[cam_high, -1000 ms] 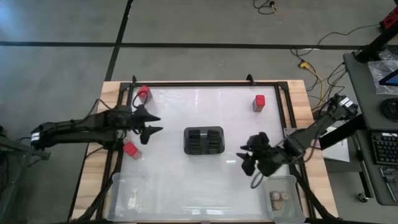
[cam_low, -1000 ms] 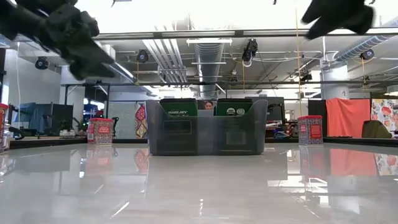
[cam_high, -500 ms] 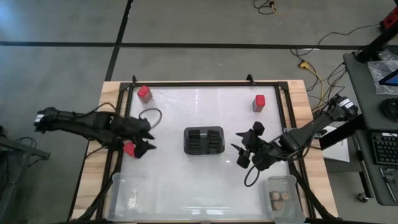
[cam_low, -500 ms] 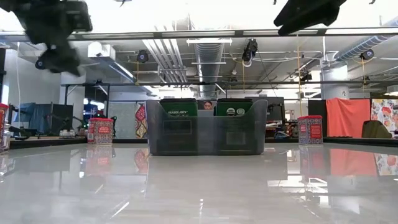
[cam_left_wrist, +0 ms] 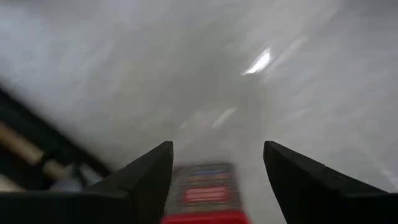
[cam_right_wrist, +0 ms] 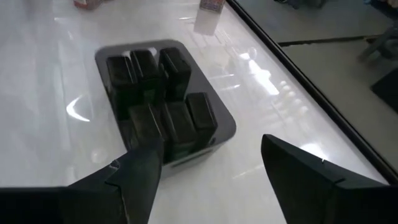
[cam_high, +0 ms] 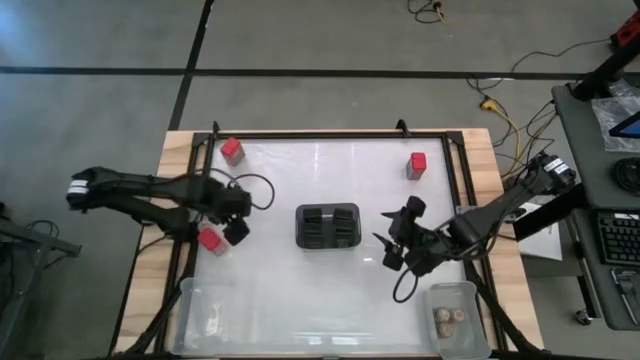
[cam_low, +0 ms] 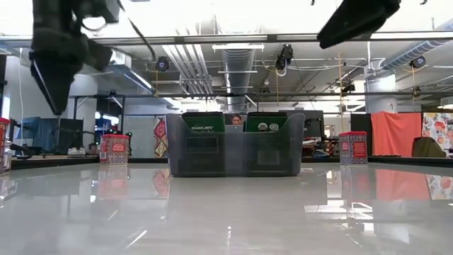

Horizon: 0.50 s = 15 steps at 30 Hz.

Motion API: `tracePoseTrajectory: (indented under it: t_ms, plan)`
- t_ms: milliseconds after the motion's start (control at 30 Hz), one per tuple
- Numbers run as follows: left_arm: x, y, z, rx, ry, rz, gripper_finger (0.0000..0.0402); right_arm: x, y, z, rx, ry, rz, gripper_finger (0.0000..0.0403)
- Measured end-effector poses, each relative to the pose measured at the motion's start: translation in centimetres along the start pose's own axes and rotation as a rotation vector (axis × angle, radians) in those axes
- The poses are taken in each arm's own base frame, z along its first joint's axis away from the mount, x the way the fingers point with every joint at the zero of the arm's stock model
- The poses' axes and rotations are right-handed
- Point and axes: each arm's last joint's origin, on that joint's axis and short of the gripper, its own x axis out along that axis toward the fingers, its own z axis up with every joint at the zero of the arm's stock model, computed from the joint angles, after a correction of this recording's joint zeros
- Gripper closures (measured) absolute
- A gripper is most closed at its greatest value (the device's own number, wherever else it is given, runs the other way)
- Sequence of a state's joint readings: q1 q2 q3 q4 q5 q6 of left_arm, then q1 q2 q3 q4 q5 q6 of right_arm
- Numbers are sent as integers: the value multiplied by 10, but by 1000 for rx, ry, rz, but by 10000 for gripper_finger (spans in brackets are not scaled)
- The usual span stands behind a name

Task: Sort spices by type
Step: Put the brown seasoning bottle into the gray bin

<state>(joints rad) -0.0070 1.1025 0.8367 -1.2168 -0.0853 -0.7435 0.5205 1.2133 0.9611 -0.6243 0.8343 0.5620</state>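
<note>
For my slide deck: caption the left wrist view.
Left gripper, fingers open, poised above a red spice box on the glossy white table.

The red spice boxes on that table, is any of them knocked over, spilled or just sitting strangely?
Nothing stands out. The three red boxes sit on the table, none visibly spilled: one at the far left corner, one far right, one under the left gripper at the left edge. The dark holder sits square.

Place: robotics lab or workshop
Ceiling: exposed ducts [cam_low: 239, 67] and pipes
Floor: bare concrete, loose cables [cam_high: 500, 95]
Side: desk with keyboard [cam_high: 620, 250]
</note>
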Motion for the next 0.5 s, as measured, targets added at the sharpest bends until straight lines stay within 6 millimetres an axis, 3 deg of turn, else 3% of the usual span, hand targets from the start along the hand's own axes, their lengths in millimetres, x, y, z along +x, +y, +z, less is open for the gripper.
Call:
tracePoseTrajectory:
  t_ms: [233,500]
  plan:
    - [23,18,22,-52,247,193,230,0,-1,-17,-52,56,-21,143]
    - [50,32,39,-85,490,271,350,-9,0,-26,-112,88,-15,164]
